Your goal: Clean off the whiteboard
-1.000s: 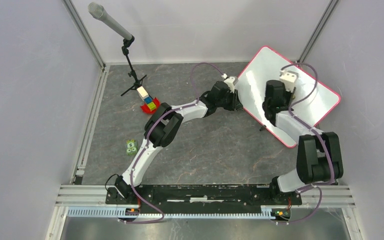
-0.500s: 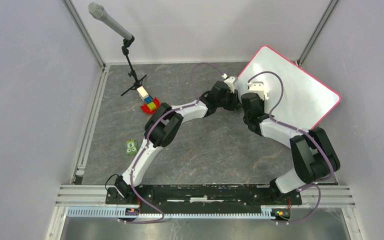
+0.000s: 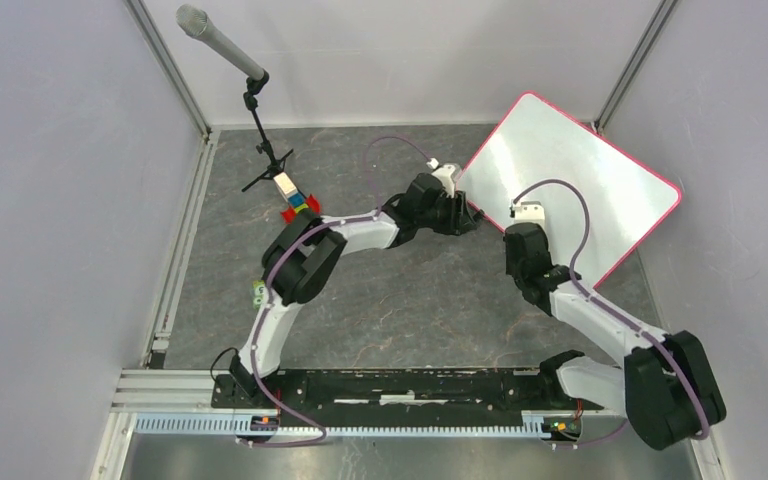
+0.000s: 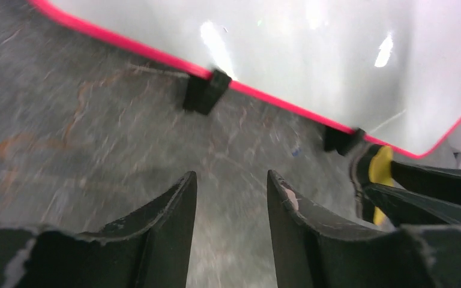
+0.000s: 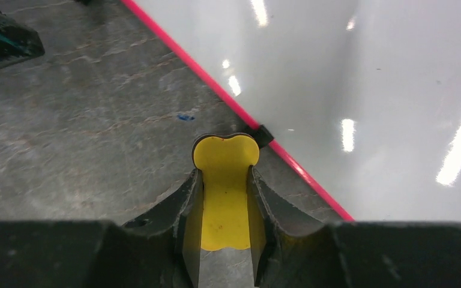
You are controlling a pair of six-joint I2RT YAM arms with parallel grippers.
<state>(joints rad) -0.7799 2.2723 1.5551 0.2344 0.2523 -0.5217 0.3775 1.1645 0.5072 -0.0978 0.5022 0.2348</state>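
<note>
The whiteboard (image 3: 580, 180) sits upper right, long axis running upper left to lower right. Left end effector (image 4: 231, 180) parted, empty; right end effector (image 5: 223, 174) clamps a yellow pad (image 5: 225, 153).

The top camera looks down on the whole table (image 3: 410, 290); both wrist cameras, low and near, share one edge of the whiteboard (image 3: 570, 175).

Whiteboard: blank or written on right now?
Blank, as far as shown: the whiteboard has no writing in the top or right wrist view, only glare and a few tiny specks.
</note>
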